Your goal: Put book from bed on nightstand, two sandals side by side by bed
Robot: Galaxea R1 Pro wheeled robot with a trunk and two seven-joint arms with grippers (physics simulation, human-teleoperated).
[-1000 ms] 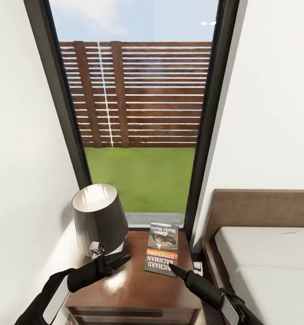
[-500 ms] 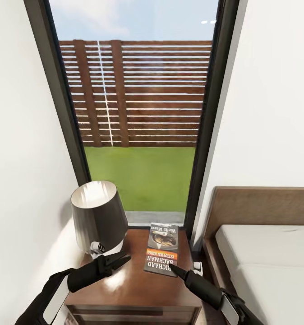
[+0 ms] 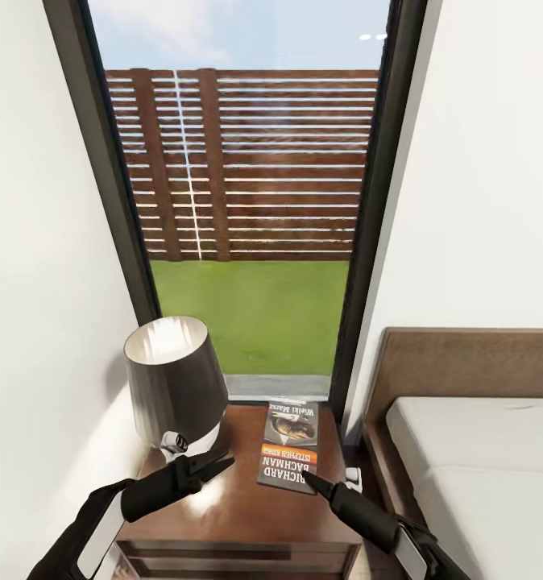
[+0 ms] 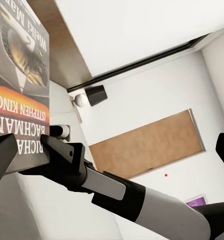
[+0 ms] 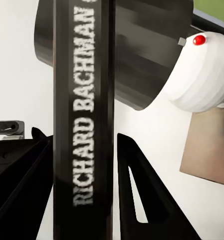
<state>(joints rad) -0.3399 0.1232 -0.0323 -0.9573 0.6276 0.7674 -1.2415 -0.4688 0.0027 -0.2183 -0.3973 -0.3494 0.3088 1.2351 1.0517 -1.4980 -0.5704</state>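
The book point(image 3: 290, 445), a dark paperback with an orange band, is held in the air by my right gripper above the right half of the dark brown nightstand point(image 3: 231, 507). My right gripper point(image 3: 307, 481) is at its near right corner. In the right wrist view the spine point(image 5: 84, 125) stands between the two black fingers, which are shut on it. My left gripper point(image 3: 217, 466) hovers open over the nightstand's near left part, just in front of the lamp. In the left wrist view the book's cover point(image 4: 19, 75) lies close ahead. The bed point(image 3: 481, 467) is to the right. The sandals are out of view.
A lamp with a dark shade point(image 3: 175, 383) and a white base point(image 5: 201, 75) takes up the nightstand's back left. A tall black-framed window point(image 3: 247, 201) rises behind it. White walls close in on both sides, and the brown headboard point(image 3: 465, 362) stands at the right.
The whole picture has slid up slightly, so the camera has moved. Both grippers and the book keep the same places relative to each other.
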